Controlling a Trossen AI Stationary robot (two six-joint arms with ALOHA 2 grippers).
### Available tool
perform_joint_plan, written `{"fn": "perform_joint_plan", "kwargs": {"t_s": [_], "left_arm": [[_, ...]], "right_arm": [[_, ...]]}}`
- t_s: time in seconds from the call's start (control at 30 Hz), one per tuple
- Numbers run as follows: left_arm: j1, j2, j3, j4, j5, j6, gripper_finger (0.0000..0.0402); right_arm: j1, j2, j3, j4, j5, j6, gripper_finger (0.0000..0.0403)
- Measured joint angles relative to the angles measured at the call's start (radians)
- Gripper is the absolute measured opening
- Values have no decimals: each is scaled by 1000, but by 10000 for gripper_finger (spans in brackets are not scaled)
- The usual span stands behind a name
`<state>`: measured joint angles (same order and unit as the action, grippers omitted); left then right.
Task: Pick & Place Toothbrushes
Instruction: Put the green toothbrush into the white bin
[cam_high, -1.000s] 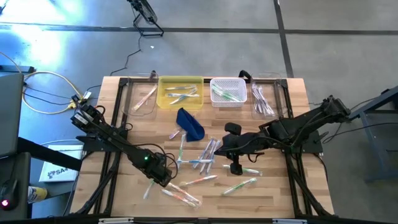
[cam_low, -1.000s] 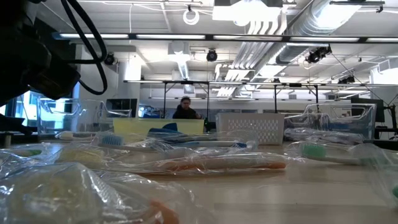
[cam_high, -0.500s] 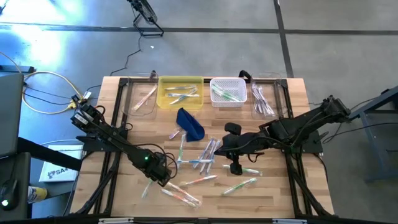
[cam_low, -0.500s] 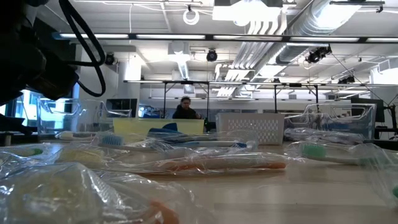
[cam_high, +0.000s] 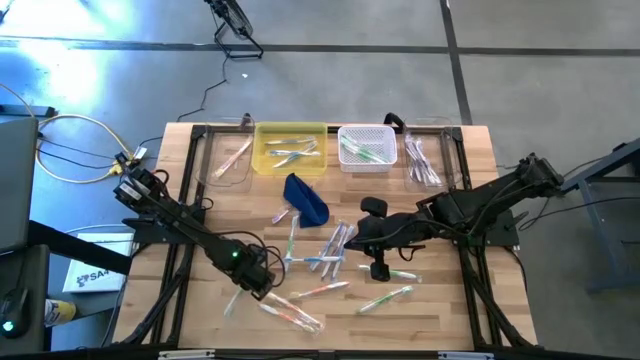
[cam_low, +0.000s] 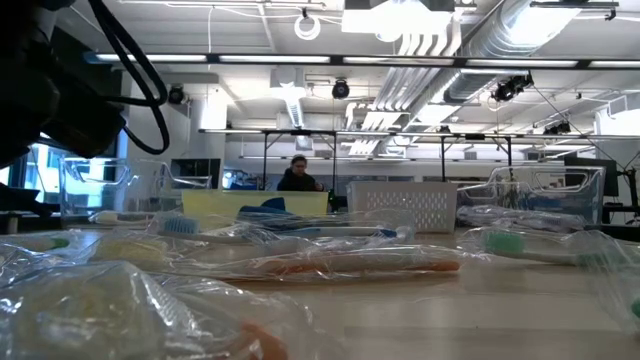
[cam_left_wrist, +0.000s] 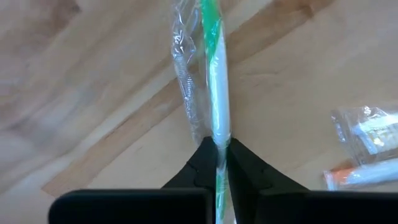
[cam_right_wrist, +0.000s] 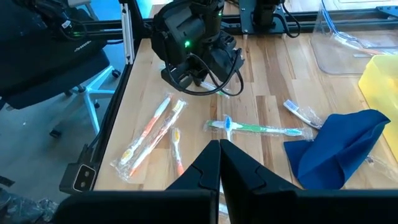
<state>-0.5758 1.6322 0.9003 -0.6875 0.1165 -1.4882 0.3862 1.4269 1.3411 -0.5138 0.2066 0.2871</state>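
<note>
Low on the table (cam_high: 200, 215), left of centre, the left gripper (cam_left_wrist: 217, 163) has its jaws pinched on a wrapped green-and-white toothbrush (cam_left_wrist: 214, 93), so next comes a lift toward, probably, the far bins, while the right gripper (cam_right_wrist: 219, 163) waits mid-table, jaws closed and empty.

Left fingers (cam_left_wrist: 206, 163) newly clamped on toothbrush (cam_left_wrist: 215, 87)

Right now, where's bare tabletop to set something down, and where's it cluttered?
Free: the left strip between the clear left tray and the left claw, and the wood just in front of the white bin. Right front corner past the green toothbrush looks bare too. Crowded: centre front, loose toothbrushes around the right claw.
</note>
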Motion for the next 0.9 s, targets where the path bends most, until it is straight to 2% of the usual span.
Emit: {"fn": "perform_joint_plan", "kwargs": {"t_s": [0.23,0.47,0.7,0.9], "left_arm": [[0,-83,-2,-26,-102,33,10],[50,-198,0,-12,-198,159,10],[147,-289,2,90,-289,398,10],[268,-336,2,348,-310,710,10]], "right_arm": [[0,-6,0,11,-1,0,2],[0,-51,0,7,-6,-21,2],[0,-110,0,8,5,-31,2],[-1,-144,0,-2,2,-71,2]]}}
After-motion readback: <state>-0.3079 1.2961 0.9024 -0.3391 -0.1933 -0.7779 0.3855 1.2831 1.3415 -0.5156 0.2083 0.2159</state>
